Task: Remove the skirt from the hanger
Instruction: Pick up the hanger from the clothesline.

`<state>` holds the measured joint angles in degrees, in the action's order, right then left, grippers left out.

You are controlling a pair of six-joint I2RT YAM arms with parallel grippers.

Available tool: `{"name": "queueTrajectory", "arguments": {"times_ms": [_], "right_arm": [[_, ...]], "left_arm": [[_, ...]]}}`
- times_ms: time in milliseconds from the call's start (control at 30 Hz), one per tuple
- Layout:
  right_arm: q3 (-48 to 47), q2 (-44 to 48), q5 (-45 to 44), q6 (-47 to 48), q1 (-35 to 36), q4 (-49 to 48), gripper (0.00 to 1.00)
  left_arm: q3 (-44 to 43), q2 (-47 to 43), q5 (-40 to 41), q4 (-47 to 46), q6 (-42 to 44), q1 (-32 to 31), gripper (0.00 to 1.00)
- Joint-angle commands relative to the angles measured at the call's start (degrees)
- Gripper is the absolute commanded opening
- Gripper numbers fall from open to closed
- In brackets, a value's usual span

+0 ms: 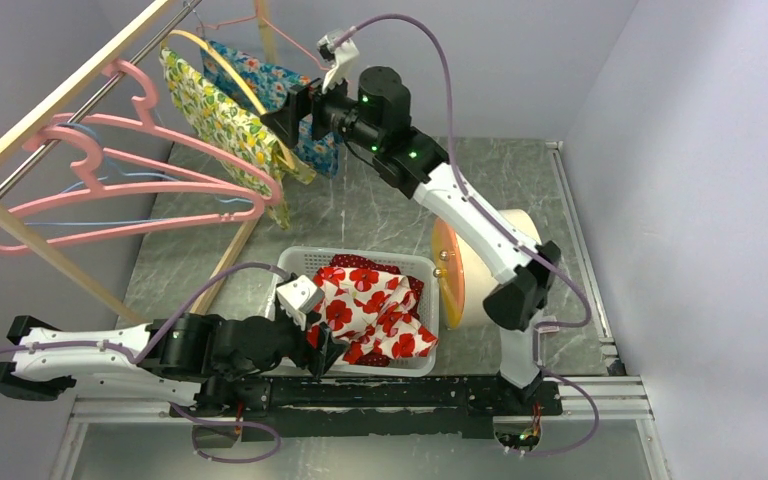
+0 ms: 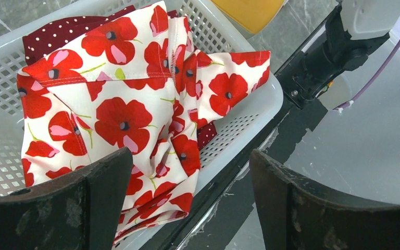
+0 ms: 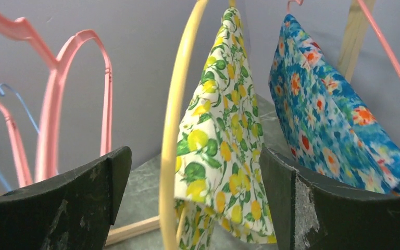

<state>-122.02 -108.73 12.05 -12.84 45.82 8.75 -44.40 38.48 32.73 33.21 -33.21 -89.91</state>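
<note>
Right gripper (image 3: pixel 195 174): jaws spread, facing lemon-print skirt (image 3: pixel 224 130)
Left gripper (image 2: pixel 190 172): jaws spread, empty, above basket (image 2: pixel 255 101)
Advice: grip the yellow hanger (image 3: pixel 179 104) itself

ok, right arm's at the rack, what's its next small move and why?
Probably ease the right gripper forward and close on the yellow hanger. Its jaws stand open, the skirt hangs just ahead between them in the wrist view, still draped over the yellow hanger, and nothing is gripped yet.
</note>
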Motion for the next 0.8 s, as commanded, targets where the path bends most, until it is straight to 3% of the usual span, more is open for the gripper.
{"name": "queueTrajectory", "arguments": {"times_ms": [0,200,467,533,667,767], "right_arm": [[-8.28,-6.55,-0.81,-0.65,0.05,2.71,0.94],[-10.56,-11.58,-4.36,-1.91,0.03,2.48,0.74],[-9.91,-14.17,-3.40,-3.06,0.18,0.39,0.58],[-10.19,-14.92,-2.96,-3.34,0.16,-0.63,0.49],[-10.68,-15.60,-0.33,-5.79,-0.01,-2.30,0.21],[-8.88,-13.89,3.67,-8.64,-0.25,-5.07,0.07]], "left_arm": [[0.25,-0.09,-0.69,-2.63,-0.07,-0.28,0.87],[0.45,-1.21,-1.00,-1.72,-0.99,-0.32,0.86],[0.95,-3.56,-0.03,-1.50,-1.35,-0.27,0.86],[0.96,-3.79,-0.03,-1.73,-1.33,-0.29,0.86],[0.55,-3.62,0.13,-1.22,-1.84,-0.29,0.86],[0.16,-3.35,0.16,-0.30,-2.60,-0.31,0.86]]}}
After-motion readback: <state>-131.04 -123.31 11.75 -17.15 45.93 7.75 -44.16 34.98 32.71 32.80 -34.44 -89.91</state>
